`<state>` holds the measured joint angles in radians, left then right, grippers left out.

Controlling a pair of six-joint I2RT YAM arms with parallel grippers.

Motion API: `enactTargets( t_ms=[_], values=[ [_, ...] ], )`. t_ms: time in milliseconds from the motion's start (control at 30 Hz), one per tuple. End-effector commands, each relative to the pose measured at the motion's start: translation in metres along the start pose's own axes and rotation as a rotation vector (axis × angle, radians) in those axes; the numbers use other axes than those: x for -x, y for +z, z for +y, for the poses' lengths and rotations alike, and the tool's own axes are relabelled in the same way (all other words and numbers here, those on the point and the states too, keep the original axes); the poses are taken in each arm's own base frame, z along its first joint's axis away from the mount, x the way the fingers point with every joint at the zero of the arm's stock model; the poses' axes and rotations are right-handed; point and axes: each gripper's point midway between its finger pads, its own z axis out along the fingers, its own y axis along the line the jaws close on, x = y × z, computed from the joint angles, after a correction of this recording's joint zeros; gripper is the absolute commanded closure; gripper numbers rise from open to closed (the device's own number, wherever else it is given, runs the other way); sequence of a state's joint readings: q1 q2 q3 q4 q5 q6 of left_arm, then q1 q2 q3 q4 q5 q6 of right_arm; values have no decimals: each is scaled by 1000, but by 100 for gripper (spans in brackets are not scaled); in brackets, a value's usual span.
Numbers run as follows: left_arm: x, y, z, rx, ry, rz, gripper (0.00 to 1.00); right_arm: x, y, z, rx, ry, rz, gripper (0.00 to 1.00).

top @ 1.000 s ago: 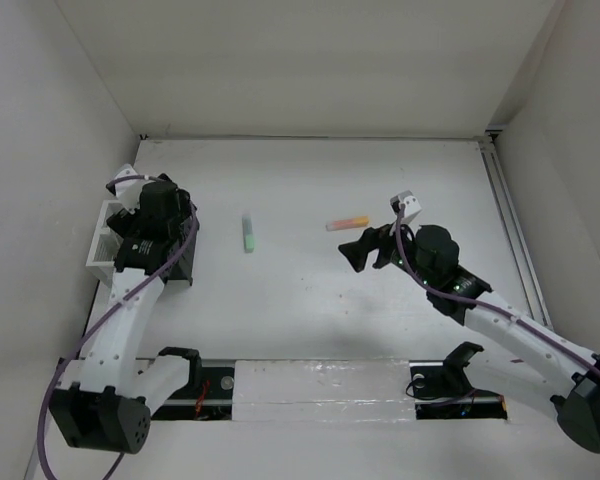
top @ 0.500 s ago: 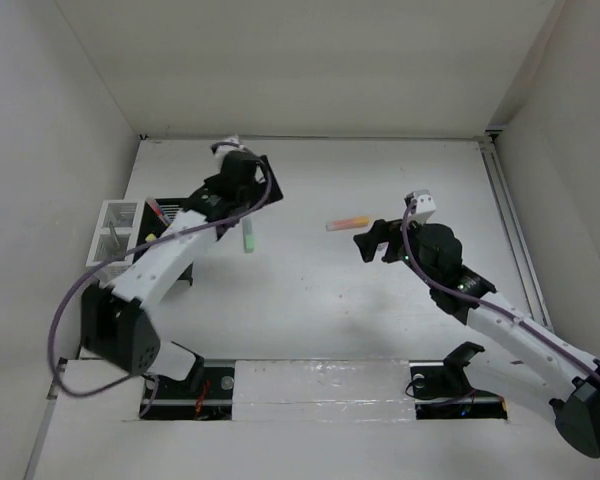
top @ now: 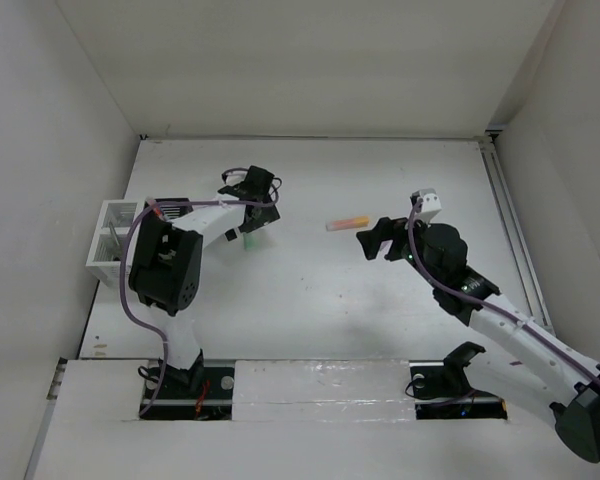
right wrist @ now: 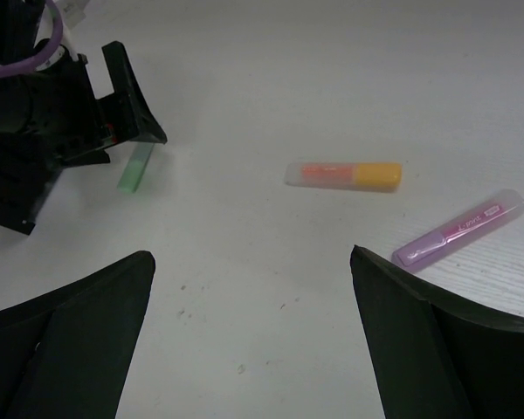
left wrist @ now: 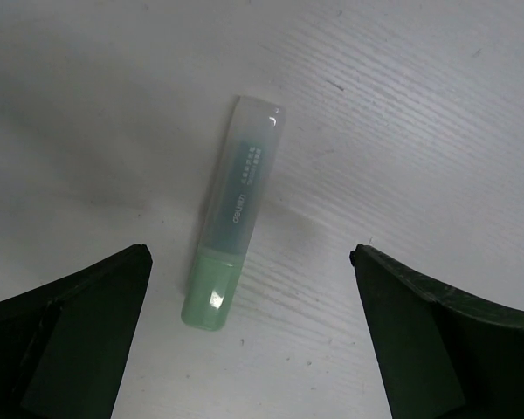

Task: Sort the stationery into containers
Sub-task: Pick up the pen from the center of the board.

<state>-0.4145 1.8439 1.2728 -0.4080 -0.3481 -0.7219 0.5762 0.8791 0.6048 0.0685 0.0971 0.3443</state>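
1. Green stubby highlighter with a clear cap lies flat on the white counter, left of centre, loose and not yet in any box.
2. Wide open and empty, the left fingers hang right over it. It sits in the gap, nearer the left-hand finger in the wrist view, touching neither.
3. Step in hand, my read: pick-up of the green one.
4. Next move calls for a straight drop until both fingers straddle the barrel, a close across its narrow width, then a carry to the black slatted organiser box beside the white one at the counter's left edge.
5. Likely risk: the smooth barrel skids or twists if one finger touches first, since it is off-centre in the gap.
6. Also spread wide with nothing held, the right fingers face an orange-and-yellow highlighter and a purple translucent highlighter. These lie near each other, not touching, well apart from the green one.
7. Nothing crowds the green one. The left arm covers part of the black box beside the white box, so I cannot tell all that sits there.
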Motion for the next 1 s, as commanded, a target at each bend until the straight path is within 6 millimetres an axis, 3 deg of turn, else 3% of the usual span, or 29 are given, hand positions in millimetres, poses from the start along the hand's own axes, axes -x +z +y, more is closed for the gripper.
enactTargets(
  t_ms=[0, 200, 300, 433, 633, 733, 767, 900, 967],
  values=[
    [30, -3, -6, -46, -42, -60, 1, 5, 6, 7, 40, 11, -24, 0],
    [18, 20, 10, -27, -19, 0, 7, 7, 6, 8, 43, 11, -33, 0],
    [19, 21, 8, -22, -17, 6, 9, 3, 8, 9, 48, 10, -19, 0],
    [12, 27, 12, 11, 2, 44, 24, 6, 4, 7, 42, 12, -36, 0],
    [5, 25, 17, 13, 29, 66, 39, 6, 4, 7, 42, 12, -37, 0],
    [-13, 33, 20, 16, 55, 127, 53, 6, 4, 7, 42, 12, -37, 0],
    [-20, 32, 17, 7, 66, 142, 67, 6, 4, 7, 42, 12, -37, 0],
    [-41, 39, 20, 18, 90, 194, 100, 8, 1, 7, 45, 13, -47, 0],
    [-36, 36, 18, 4, 95, 180, 100, 10, -1, 8, 49, 13, -55, 0]
  ],
)
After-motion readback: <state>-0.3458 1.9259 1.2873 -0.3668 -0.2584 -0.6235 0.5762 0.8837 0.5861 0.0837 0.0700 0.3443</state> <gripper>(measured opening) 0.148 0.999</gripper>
